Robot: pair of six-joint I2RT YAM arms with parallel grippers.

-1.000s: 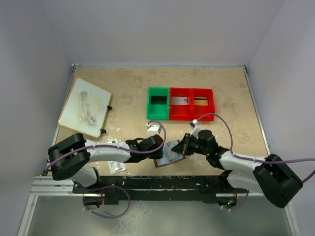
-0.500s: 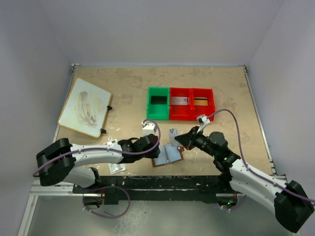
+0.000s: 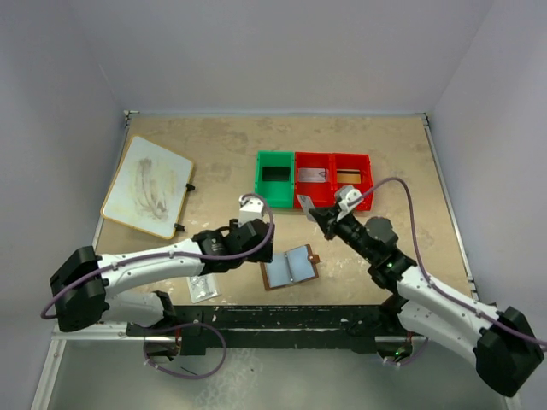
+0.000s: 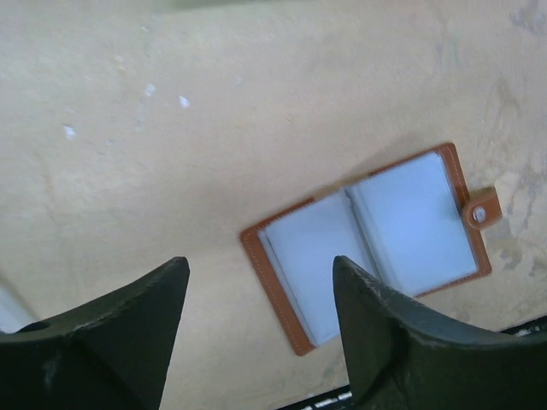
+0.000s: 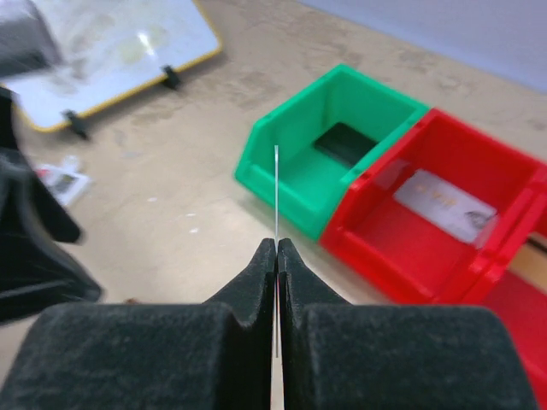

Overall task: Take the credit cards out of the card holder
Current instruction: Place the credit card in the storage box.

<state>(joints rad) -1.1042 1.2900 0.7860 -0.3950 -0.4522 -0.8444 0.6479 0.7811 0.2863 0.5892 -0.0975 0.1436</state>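
Observation:
The card holder point(image 3: 291, 266) lies open flat on the table, brown rim and bluish-grey pockets up, also in the left wrist view point(image 4: 367, 241). My left gripper point(image 3: 263, 249) hovers just left of the card holder, open and empty point(image 4: 259, 265). My right gripper point(image 3: 320, 215) is raised between the holder and the bins, shut on a thin grey credit card point(image 3: 304, 205). That credit card shows edge-on, sticking up from the jaws point(image 5: 276, 192) of the right gripper point(image 5: 277, 245).
A green bin point(image 3: 274, 179) and two red bins point(image 3: 334, 179) stand behind the holder; a pale flat card point(image 5: 444, 201) lies in the middle one. A whiteboard point(image 3: 147, 186) is at the far left. A small packet point(image 3: 201, 289) lies near the front edge.
My left gripper let go of the holder, opened and drew back to the left. My right gripper pulled the grey card out and lifted it toward the bins.

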